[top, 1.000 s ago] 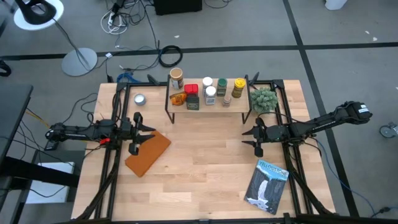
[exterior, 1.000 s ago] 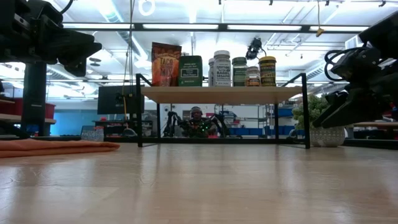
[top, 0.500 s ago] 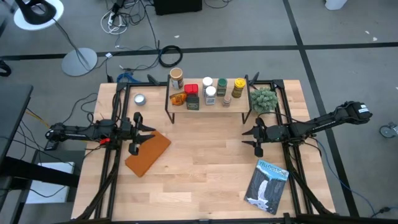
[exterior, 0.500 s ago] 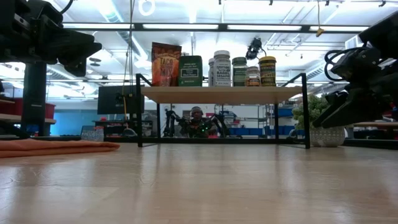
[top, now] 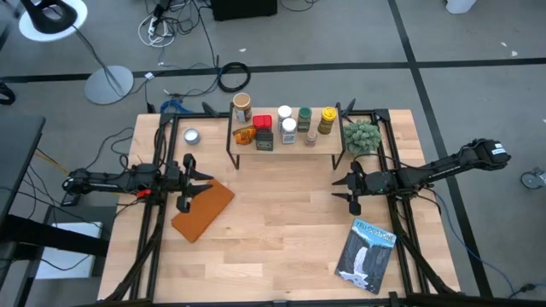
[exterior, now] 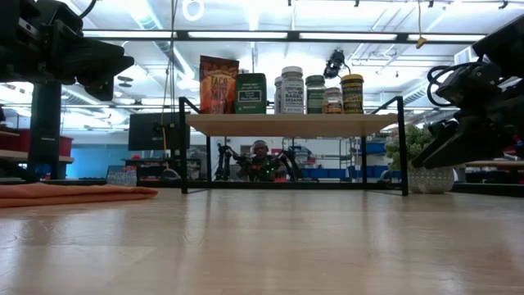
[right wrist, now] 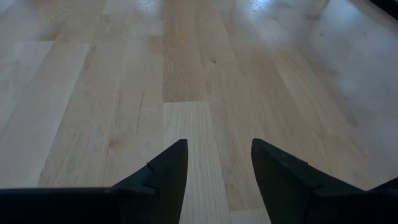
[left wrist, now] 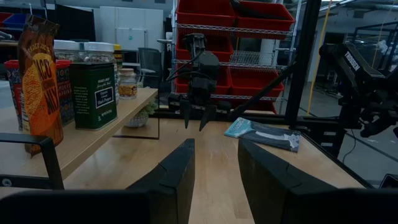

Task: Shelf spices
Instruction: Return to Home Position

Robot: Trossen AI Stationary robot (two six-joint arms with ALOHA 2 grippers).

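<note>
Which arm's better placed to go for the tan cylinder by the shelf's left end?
Left. The tan cylinder stands at the left end of the shelf, nearer the left hand, which is open and empty. The right hand is near the other end.

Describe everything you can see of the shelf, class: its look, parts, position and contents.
The shelf is a low, wide rack: a light wooden top board on thin black metal legs, open underneath. It stands upright at the table's far edge, between the two arms. The spices stand in a row on its board; a small potted plant sits beside its right end.
</note>
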